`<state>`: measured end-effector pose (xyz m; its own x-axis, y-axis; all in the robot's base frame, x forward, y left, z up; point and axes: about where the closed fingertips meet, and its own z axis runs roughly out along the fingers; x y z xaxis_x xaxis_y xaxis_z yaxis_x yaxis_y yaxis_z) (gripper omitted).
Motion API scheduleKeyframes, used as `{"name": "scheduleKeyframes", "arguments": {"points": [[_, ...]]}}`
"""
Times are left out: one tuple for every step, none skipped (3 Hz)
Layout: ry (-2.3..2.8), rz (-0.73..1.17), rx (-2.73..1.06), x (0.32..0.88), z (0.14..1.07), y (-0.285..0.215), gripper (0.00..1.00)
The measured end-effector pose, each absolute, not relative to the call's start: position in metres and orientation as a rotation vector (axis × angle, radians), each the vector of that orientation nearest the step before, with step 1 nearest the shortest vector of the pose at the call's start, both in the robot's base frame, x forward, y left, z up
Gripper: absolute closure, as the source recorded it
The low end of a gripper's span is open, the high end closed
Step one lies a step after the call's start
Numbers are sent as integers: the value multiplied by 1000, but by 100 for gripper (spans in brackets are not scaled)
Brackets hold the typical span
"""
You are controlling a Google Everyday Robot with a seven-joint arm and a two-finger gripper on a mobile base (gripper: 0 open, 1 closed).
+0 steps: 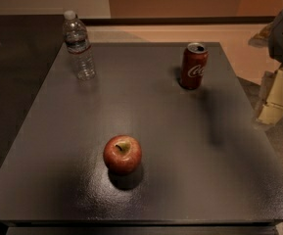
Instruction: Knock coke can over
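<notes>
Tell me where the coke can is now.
In the camera view, the coke can stands upright at the far right of the table, level with the water bottle far left; the gripper hovers beyond the table's right edge, clear of the can.

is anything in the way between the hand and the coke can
Nothing visible. The hand sits past the right edge of the table, and the coke can stands upright near the back right, with only bare tabletop between them. The apple and the water bottle are farther left in the picture, off that path.
</notes>
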<state>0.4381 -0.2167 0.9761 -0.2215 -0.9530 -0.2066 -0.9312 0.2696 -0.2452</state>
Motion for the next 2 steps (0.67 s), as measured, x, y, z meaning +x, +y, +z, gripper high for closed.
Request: {"name": "scheduleKeyframes", "arguments": {"points": [[2227,-110,-1707,441,978,-217,0],[2227,-110,-1705,441,978,-217,0]]}}
